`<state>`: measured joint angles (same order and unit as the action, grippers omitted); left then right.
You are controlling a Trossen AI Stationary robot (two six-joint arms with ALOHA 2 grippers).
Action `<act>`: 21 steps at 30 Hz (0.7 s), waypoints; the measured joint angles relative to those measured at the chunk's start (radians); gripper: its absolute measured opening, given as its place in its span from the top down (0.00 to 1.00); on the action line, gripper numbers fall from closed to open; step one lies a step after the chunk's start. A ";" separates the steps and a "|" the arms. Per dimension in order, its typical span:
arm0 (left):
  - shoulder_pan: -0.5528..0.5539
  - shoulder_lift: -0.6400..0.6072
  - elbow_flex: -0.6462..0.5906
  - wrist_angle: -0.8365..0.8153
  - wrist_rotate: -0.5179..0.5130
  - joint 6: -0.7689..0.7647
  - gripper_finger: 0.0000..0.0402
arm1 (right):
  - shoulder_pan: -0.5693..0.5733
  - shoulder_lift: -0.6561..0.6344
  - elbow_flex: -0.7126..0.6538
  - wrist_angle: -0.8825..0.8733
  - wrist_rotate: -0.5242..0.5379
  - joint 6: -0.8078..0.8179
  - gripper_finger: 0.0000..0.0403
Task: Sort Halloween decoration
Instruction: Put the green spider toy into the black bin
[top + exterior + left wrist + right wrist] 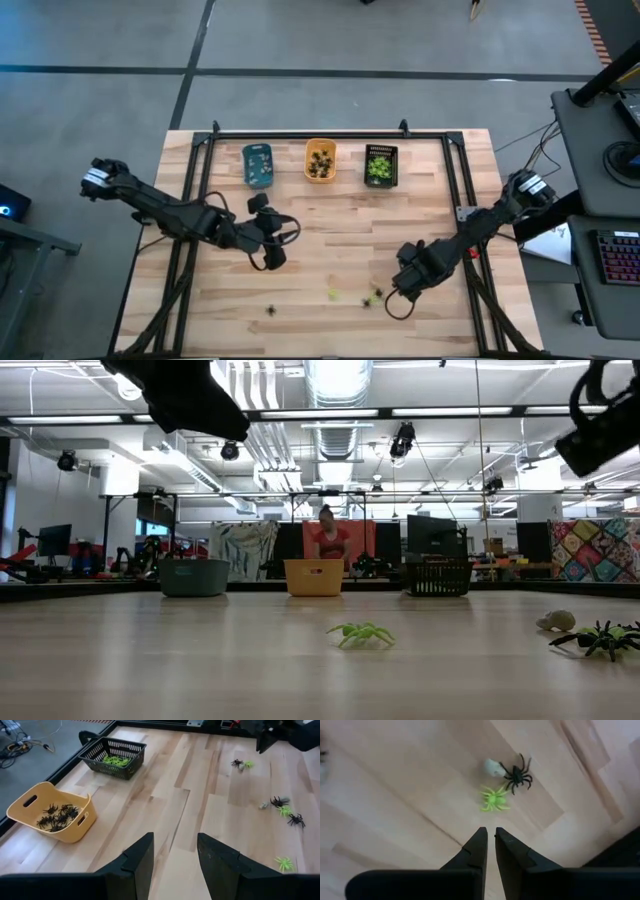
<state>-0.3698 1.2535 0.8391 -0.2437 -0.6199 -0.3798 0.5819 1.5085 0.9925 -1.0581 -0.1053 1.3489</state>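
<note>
Fingertips of my right gripper [488, 836] stand almost together with nothing between them, hanging low over the wood just short of a small cluster: a yellow-green spider [493, 799], a black spider [517, 774] and a pale whitish figure [493, 767] touching the black one. In the overhead picture this gripper [404, 285] sits lower right, the cluster just to its left. My left gripper [172, 851] is partly open and empty, hovering left of centre in the overhead frame, with more loose spiders [283, 810] scattered at the right of its wrist picture. Along the top of the overhead picture stand the blue tray [257, 165], the orange tray [320, 161] holding black spiders, and the black basket [381, 166] holding green ones. I judge the step in hand to be the approach for the next pick on the right. That calls for parting the fingers first, then lowering over one spider without dragging its neighbours.
</note>
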 joint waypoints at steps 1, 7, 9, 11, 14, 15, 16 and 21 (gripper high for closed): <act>0.000 0.003 0.000 -0.001 0.000 0.000 0.67 | 0.000 -0.006 -0.018 0.012 0.000 0.025 0.92; 0.000 0.015 0.000 0.007 -0.001 0.003 0.67 | 0.000 -0.018 -0.074 0.056 0.007 0.078 0.79; 0.000 0.015 0.000 0.007 -0.001 0.003 0.67 | 0.000 -0.017 -0.085 0.067 0.007 0.080 0.73; 0.000 0.015 0.000 0.006 -0.001 0.004 0.67 | 0.000 -0.016 -0.097 0.091 0.007 0.083 0.68; 0.000 0.015 0.000 0.008 -0.001 0.014 0.67 | -0.001 -0.016 -0.122 0.122 0.021 0.094 0.62; 0.000 0.015 0.000 0.009 -0.001 0.020 0.67 | -0.001 -0.016 -0.132 0.140 0.026 0.094 0.61; 0.000 0.015 0.000 0.011 -0.002 0.024 0.67 | -0.001 -0.016 -0.142 0.163 0.027 0.094 0.60; 0.000 0.015 0.000 0.023 -0.002 0.030 0.67 | -0.002 -0.016 -0.180 0.228 0.040 0.096 0.56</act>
<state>-0.3698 1.2690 0.8391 -0.2203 -0.6216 -0.3496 0.5804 1.4929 0.8123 -0.8298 -0.0651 1.4448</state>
